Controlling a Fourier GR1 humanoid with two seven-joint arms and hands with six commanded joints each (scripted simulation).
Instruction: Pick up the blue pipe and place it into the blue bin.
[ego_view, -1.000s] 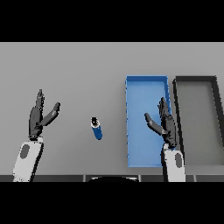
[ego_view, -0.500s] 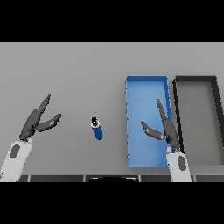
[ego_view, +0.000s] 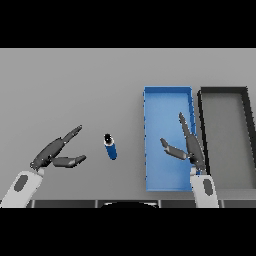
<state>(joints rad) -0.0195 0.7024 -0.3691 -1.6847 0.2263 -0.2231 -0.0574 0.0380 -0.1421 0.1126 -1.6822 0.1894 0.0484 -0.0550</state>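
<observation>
A short blue pipe (ego_view: 110, 146) with a dark open end lies on the grey table, left of the blue bin (ego_view: 168, 100). My left hand (ego_view: 52, 152) is open at the lower left, fingers pointing toward the pipe, a short gap away from it. My right hand (ego_view: 189, 146) is open above the lower right part of the blue bin, fingers straight, thumb spread to the left. Neither hand touches the pipe.
A dark grey bin (ego_view: 226, 93) stands directly right of the blue bin, their walls side by side. The table's front edge runs just below both forearms.
My left hand has dropped lower and turned so its fingers point right toward the pipe. My right hand has tilted slightly and sunk a little. The pipe has stayed put.
</observation>
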